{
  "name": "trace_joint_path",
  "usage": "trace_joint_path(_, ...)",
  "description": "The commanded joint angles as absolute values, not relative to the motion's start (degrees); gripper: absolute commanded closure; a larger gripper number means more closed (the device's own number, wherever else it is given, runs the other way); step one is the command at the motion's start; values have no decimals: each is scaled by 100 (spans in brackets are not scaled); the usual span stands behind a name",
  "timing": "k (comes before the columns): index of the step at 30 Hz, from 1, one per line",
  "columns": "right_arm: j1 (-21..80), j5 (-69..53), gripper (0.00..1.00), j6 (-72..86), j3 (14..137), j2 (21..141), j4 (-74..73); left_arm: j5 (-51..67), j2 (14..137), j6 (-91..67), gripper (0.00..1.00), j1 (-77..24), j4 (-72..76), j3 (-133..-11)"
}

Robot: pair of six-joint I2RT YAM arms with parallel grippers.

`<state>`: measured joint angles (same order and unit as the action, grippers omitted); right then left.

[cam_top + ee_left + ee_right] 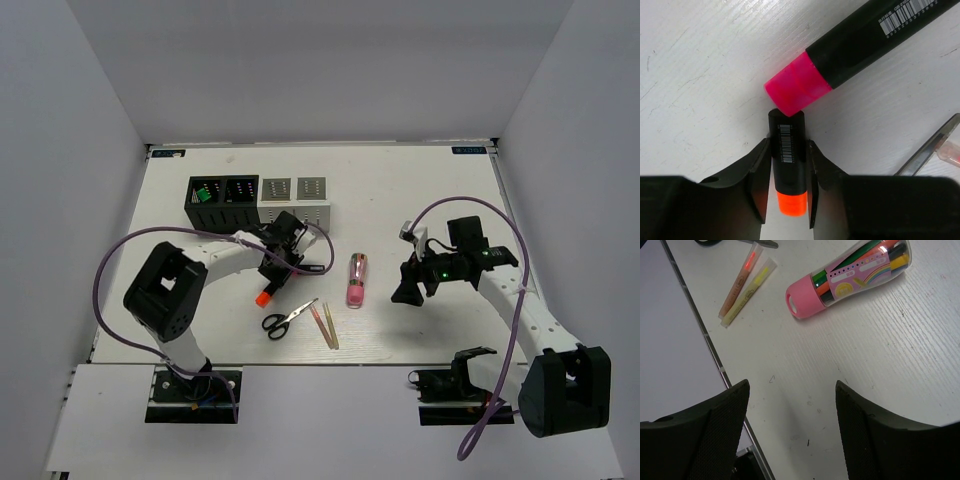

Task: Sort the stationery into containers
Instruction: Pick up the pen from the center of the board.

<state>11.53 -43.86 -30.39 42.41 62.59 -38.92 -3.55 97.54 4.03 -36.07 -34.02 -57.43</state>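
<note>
Clamped between the fingers of my left hand is the orange-capped marker, lying flat on the worktop with its orange end toward my wrist; just past the fingertips its black butt meets the cap of a pink-capped marker that angles off to the right; a scissors blade shows farther right. Beyond this hand stand the black organizer and, touching it, the grey organizer; something green sits in the black one's left compartment. My right hand is open and empty over bare worktop; ahead lies the pink tube of pens; ahead-left lie two thin sticks, side by side.
</note>
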Motion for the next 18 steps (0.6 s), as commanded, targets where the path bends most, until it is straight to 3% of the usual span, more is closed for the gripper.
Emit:
trace_joint_path(1, 1143, -4456, 28, -3103, 4236, 6135, -3832, -184, 9809, 361, 100, -3595, -3665, -5634)
trace_joint_path(4, 1143, -4474, 24, -3085, 4236, 6126, -3841, -141, 9152, 116, 100, -3577, -3919, -5852)
trace_joint_path(5, 1151, -4474, 9, -3094, 4236, 6126, -3850, -149, 8984, 62, 100, -3568, -3937, -5958)
trace_joint_path(8, 1239, -4561, 9, -3129, 4202, 6065, -3841, -228, 8158, -342, 100, -3393, -3770, -6091)
trace_joint_path(10, 1169, -4737, 45, -3330, 4236, 6134, -3954, -255, 7546, -666, 100, -3051, -3359, -6056)
trace_joint_path(11, 1160, -4790, 99, -3366, 4341, 6161, -4094, -420, 7428, -764, 100, -2945, -3262, -6038)
trace_joint_path(13, 1143, -4799, 100, -3366, 4403, 6301, -4209, -816, 7033, -896, 100, -2585, -2682, -5890)
trace_joint_path(14, 1160, -4781, 100, -3358, 4412, 6302, -4175, -1627, 6883, -992, 100, -2514, -2489, -5828)
trace_joint_path(15, 1169, -4781, 80, -3331, 4395, 6284, -4149, -1870, 6830, -993, 100, -2357, -2113, -5723)
trace_joint_path(17, 1169, -4790, 22, -3243, 4368, 6267, -4122, -2536, 6707, -1115, 100, -2006, -1348, -5582)
trace_joint_path(18, 1169, -4807, 9, -3234, 4272, 6223, -4009, -2784, 6732, -1142, 100, -1908, -1214, -5581)
